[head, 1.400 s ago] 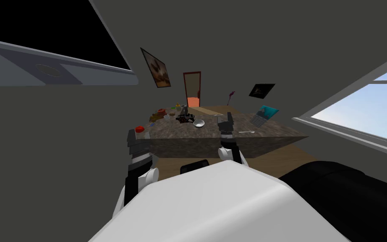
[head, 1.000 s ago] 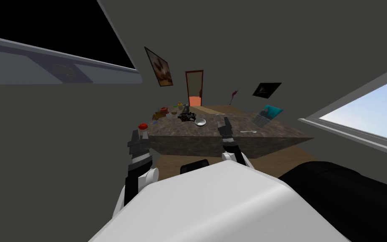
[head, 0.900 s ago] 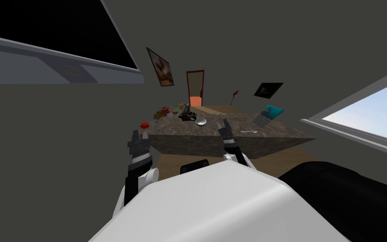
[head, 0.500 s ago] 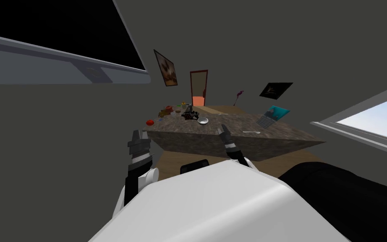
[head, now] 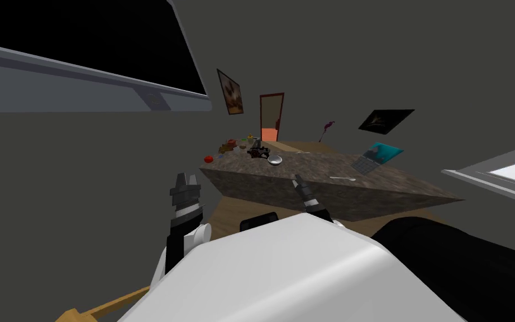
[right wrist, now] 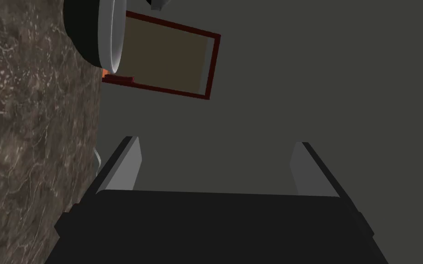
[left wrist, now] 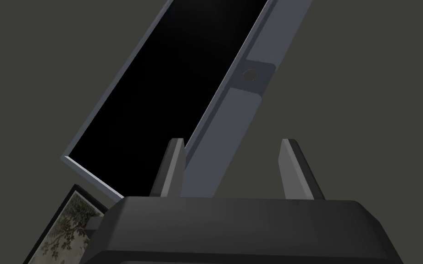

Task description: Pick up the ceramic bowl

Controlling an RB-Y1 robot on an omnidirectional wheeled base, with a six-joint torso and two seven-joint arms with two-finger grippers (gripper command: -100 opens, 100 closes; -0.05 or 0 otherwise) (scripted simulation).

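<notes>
Nothing grasped yet: the bowl (head: 275, 160) sits on the table (head: 318, 167) at twelve o'clock, beyond my right tool (head: 296, 180) (spread, empty). The left tool (head: 186, 180) is spread too. Approach and grasp remain.

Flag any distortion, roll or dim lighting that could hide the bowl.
Head view: wide-lens splay, whole picture rolled, so the table slants; dim room, yet the bowl reads pale and small. Right wrist view: rolled sideways, bowl cropped at the edge, beyond the open right claw.

table (head: 312, 167): brown marbled top | on it: bowl (head: 275, 160), spoon (head: 343, 178), open laptop (head: 376, 158), red item (head: 209, 159), dark clutter (head: 257, 152)
</notes>
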